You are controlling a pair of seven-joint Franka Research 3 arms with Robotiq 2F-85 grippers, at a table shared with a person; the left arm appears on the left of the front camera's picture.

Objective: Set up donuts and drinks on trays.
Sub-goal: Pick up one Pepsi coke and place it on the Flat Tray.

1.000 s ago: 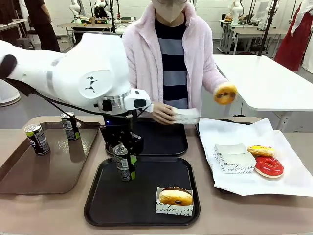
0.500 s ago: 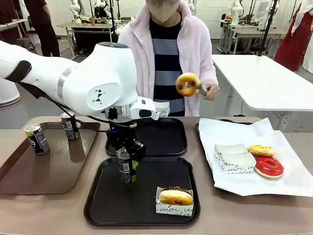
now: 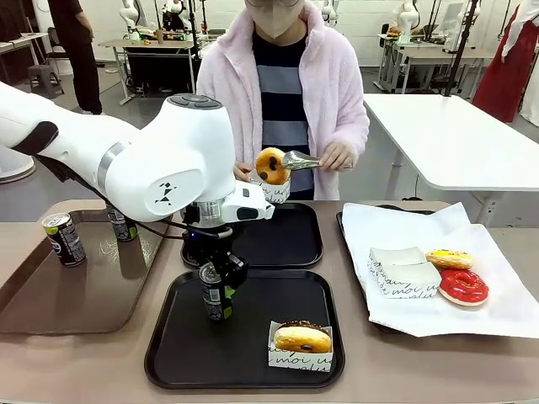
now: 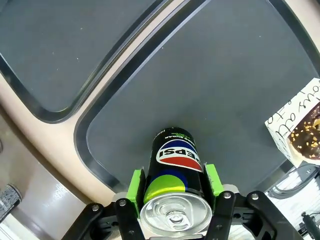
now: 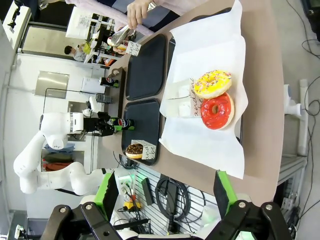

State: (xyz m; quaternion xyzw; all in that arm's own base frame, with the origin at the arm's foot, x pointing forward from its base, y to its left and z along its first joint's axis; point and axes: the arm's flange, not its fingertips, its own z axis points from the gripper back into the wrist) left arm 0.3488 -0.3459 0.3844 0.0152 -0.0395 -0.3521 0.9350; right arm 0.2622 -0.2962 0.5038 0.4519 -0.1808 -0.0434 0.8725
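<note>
**Q:** Black trays, front view: what do they carry?

**A:** The near tray [image 3: 253, 360] carries one upright can [image 3: 214, 295] in its left rear part. One sleeved donut [image 3: 301, 337], chocolate-topped, sits at its front right. The far tray [image 3: 286, 244] lies just behind it, partly hidden by the left arm.

**Q:** What is the condition of the left gripper?

**A:** In the front view the left gripper [image 3: 221, 284] straddles the can from above, and the can's base appears to rest on the tray floor. The left wrist view adds the green pads [image 4: 137, 182]. They stand one on each side of the can body, at or just off its wall. Whether they clamp the can or have let it go cannot be told. The same view shows the sleeved donut well apart from the can, at the frame's right edge.

**Q:** And the right gripper?

**A:** In the right wrist view the right gripper [image 5: 165, 195] has its fingers spread wide with nothing between them, high over the table's end. Below it lies the paper-lined tray [image 5: 220, 155]. On the paper a yellow donut [image 5: 212, 83] and a red donut [image 5: 216, 110] touch side by side. The yellow one's sprinkles read plainly in this view.

**Q:** What is the person doing?

**A:** In the front view one hand [image 3: 337, 156] holds tongs [image 3: 299, 160] that grip a golden donut [image 3: 271, 165] at the mouth of a paper sleeve [image 3: 276, 190] above the far tray. At the left, the brown tray [image 3: 50, 311] holds two more cans [image 3: 63, 239].
</note>
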